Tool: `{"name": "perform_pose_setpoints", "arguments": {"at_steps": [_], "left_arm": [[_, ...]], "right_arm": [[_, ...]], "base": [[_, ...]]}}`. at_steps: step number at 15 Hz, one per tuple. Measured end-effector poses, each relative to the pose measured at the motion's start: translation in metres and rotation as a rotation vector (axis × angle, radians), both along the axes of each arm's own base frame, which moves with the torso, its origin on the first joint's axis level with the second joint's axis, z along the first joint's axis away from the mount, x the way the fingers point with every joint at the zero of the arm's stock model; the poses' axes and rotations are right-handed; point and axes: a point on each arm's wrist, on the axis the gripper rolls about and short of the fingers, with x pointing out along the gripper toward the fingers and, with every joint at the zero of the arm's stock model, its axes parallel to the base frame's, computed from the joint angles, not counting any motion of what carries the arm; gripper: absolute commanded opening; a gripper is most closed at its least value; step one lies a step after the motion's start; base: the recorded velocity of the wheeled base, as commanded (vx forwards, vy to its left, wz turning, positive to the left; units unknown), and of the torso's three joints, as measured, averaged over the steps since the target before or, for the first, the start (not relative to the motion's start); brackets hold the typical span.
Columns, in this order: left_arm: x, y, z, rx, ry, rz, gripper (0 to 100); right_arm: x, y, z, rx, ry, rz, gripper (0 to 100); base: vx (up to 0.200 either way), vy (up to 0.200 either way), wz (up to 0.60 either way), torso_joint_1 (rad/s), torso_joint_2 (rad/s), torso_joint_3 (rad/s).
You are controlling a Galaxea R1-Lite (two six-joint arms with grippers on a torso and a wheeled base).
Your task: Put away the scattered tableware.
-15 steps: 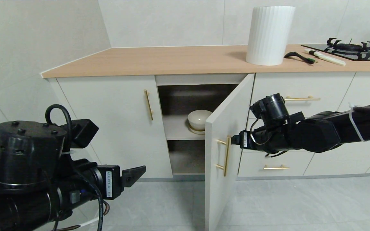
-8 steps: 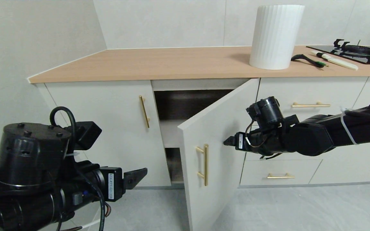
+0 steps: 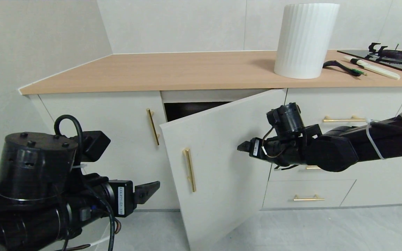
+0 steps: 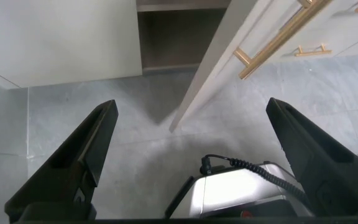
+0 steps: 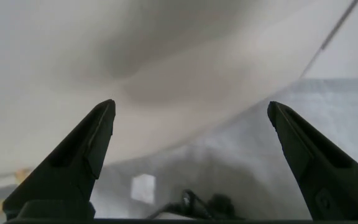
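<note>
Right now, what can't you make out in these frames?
Cabinet interior: head view, hidden behind the half-shut door; just a dark sliver.
Right gripper: whether its jaws touch the door; head view angle leaves it unclear.
Utensils on the counter: head view, too small to identify.
Stove: cut off by head view's right edge.

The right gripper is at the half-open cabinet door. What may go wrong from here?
1. The right gripper is open and meets the bare face of the door, away from the handle; it may slide sideways.
2. A weak push may leave the door ajar.
3. The left gripper sits low near the door's free edge; they might touch.
</note>
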Motion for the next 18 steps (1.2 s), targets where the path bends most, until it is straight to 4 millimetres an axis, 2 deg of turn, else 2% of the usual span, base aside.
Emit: {"name": "perform_pose_setpoints", "arguments": {"at_steps": [9,18], "left_arm": [[0.0,0.0,-0.001,0.0,0.002,-0.001,100],[0.0,0.0,-0.001,0.001,0.004,-0.001,100]], "right_arm": [[0.016,0.014,-0.001,0.127,-0.061,-0.086,100],[0.045,0.022,-0.014,0.086,-0.131,-0.254,100]], "base": [[0.0,0.0,0.0,0.0,0.0,0.0],[0.0,0.0,0.0,0.0,0.0,0.0]]}}
